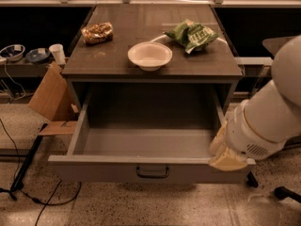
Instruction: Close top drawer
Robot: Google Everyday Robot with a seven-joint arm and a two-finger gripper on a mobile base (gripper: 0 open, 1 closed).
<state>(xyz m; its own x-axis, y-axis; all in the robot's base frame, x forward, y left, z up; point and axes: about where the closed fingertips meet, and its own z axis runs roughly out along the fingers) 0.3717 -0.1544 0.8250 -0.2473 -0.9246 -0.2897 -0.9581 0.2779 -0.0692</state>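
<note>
The top drawer is a wide, deep grey drawer pulled far out of the cabinet, and it is empty inside. Its flat front panel carries a small dark centre handle. My gripper is at the drawer's front right corner, over the right end of the front panel. The big white arm reaches in from the right and hides most of it.
On the cabinet top sit a white bowl, a green chip bag and a brown snack bag. A cardboard box leans at the left. Cables lie on the floor at the left. A caster stands under the right corner.
</note>
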